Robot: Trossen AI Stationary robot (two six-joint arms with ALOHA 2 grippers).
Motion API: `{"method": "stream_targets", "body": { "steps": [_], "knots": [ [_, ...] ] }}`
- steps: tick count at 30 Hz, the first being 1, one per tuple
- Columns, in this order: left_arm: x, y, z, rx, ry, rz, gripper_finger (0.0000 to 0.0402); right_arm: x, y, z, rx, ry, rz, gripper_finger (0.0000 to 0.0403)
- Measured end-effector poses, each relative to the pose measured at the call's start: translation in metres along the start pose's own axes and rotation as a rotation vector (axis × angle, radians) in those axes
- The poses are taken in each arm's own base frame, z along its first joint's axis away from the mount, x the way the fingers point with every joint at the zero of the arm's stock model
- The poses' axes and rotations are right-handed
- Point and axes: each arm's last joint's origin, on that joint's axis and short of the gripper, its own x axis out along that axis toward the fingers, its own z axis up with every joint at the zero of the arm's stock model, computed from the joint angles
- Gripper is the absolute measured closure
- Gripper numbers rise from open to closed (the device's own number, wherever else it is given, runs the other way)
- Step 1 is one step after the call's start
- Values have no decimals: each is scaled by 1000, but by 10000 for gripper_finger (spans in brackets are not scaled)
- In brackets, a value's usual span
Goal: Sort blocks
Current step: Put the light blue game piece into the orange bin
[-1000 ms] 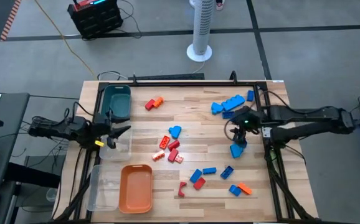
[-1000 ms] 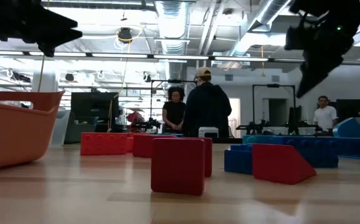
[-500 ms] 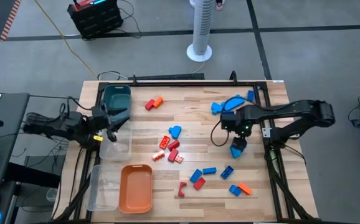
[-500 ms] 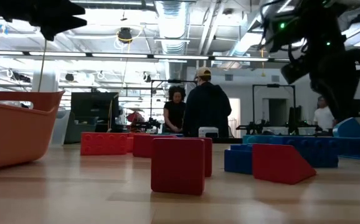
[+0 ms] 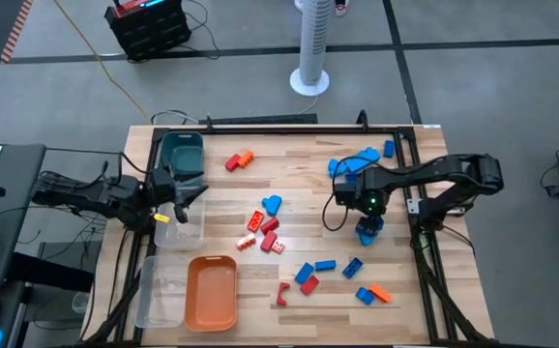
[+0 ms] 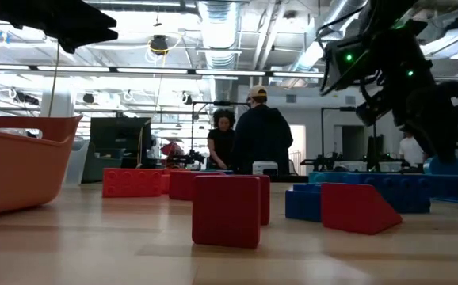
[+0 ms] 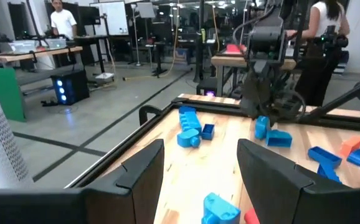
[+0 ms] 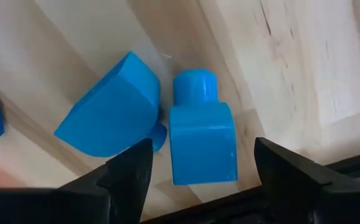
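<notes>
Under my right gripper, at the right side of the table, lie two light blue blocks: a small square one with a single stud and a bigger one with a slanted face, touching each other on the wood. My right fingers stand wide apart, one on each side of the small square one, and they hold nothing. From above, this gripper hangs over the same pair. Behind it a group of blue blocks lies near the far right corner. More blocks are scattered on the table: a red and orange pair at the far side, red ones and one blue in the middle, blue and red ones with one orange toward the near edge. My left gripper waits at the left side, above a clear bin, with the teal bin just beside it. Its fingers are apart and empty. An orange tray stands near the front, beside a second clear bin. Beyond the table, people stand in the room.
</notes>
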Motion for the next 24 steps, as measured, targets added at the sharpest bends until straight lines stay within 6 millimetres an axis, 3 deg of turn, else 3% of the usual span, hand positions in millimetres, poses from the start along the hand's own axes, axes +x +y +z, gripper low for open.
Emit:
{"method": "stream_targets", "body": {
  "steps": [6, 14, 20, 24],
  "knots": [
    [0, 0, 1, 21, -9, -10, 203, 15, 3, 10, 6, 77, -29, 155],
    [0, 0, 0, 16, -4, -15, 203, 18, 5, 16, 30, 48, -19, 288],
    [0, -1, -1, -60, 12, -26, 203, -14, 4, 17, 45, -176, -40, 288],
    [-1, -2, -2, -110, 17, -31, 203, -45, 6, 19, 30, -452, -44, 279]
  ]
}}
